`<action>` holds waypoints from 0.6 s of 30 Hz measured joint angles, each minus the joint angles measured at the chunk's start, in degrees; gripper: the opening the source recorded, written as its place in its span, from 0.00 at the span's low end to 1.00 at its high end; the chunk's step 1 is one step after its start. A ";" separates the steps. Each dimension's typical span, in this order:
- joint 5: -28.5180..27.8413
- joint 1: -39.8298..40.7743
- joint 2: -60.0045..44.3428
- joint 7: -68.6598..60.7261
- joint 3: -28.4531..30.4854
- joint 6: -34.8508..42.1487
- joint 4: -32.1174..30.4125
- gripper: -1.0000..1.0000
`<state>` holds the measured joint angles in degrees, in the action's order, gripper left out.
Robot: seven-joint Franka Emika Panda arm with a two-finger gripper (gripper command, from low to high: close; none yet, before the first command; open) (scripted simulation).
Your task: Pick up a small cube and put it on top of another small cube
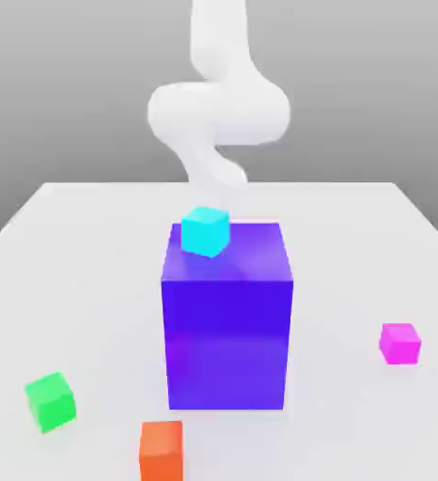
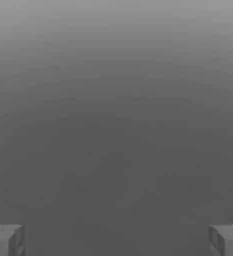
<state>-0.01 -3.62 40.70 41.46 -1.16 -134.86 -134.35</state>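
The table (image 1: 91, 272) carries a blue-purple block (image 1: 227, 343), green (image 1: 51, 402), orange (image 1: 162, 453) and magenta cubes (image 1: 400, 345).

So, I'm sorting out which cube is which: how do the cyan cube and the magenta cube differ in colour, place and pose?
The cyan cube is a bright blue-green, the magenta cube a strong pink. The cyan cube appears up at the big block's top, while the magenta cube sits on the table. The cyan cube shows a corner edge toward the exterior view, the magenta cube nearly a flat face. Both are plain cubes, far smaller than the block.
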 joint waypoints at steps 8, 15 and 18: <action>-0.08 -11.65 -17.02 -14.47 -4.41 -10.20 -8.45 0.50; -0.71 -20.42 -31.53 -26.41 -9.50 -18.89 -15.66 0.50; -1.74 -24.72 -37.81 -30.97 -12.22 -22.61 -18.74 0.50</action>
<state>-1.76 -28.34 2.89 10.49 -13.38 -157.47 -153.10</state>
